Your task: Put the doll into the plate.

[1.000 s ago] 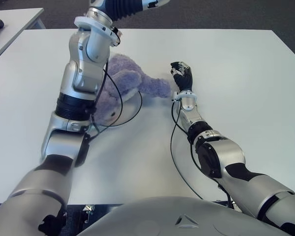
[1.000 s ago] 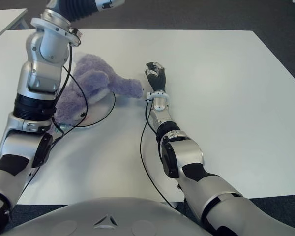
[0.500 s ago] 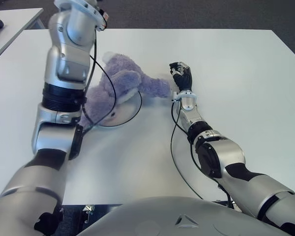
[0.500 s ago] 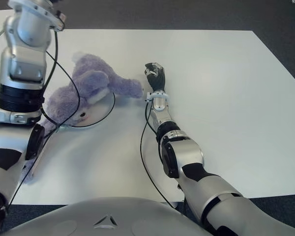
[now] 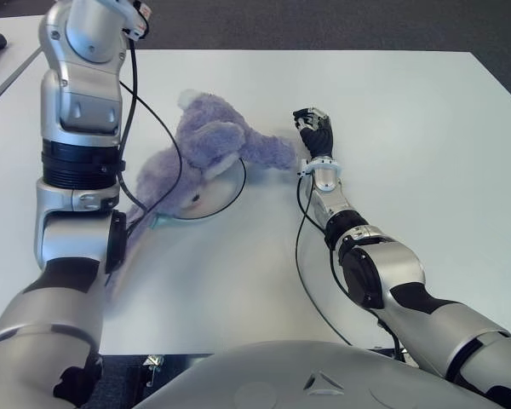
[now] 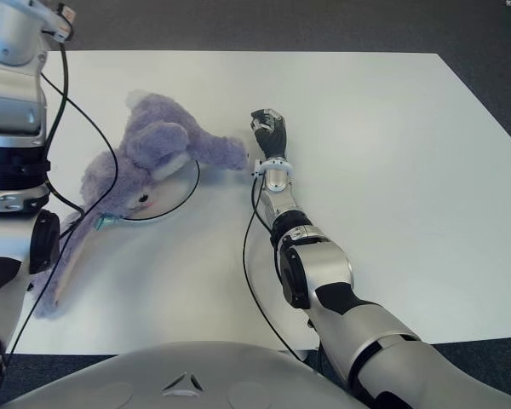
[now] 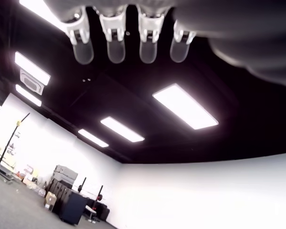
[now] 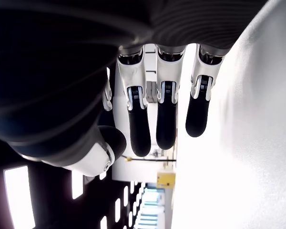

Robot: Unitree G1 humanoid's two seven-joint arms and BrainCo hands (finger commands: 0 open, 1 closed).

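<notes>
Nearest, the robot's grey torso shell [image 5: 298,375] is seen along the lower edge of the eye views, with both arms extended from it over the white table [image 5: 426,128].

Right arm: laid forward across the table, a black cable [image 5: 302,256] looped beside the forearm. The right hand [image 5: 317,128] is shown just beside the doll's outstretched limb, on the right of it; contact between them cannot be told. In the right wrist view the right hand's fingers [image 8: 166,119] are extended and slightly bent, and nothing is held in them.

Left arm: raised steeply at the table's left side, its upper segments carried out of the top of both eye views, so that the left hand is shown only by its own wrist camera. There its fingers [image 7: 116,40] are seen straight and apart against a ceiling with strip lights [image 7: 185,106], and nothing is held.

Doll [image 5: 206,149]: purple plush, lain on its side across the plate [image 5: 224,198], its body draped over the plate's far and left part. One limb is stretched past the rim toward the right hand; a long floppy part [image 6: 61,273] is trailed over the table toward the near left edge.

Farthest: dark carpet [image 5: 366,25] beyond the table.
</notes>
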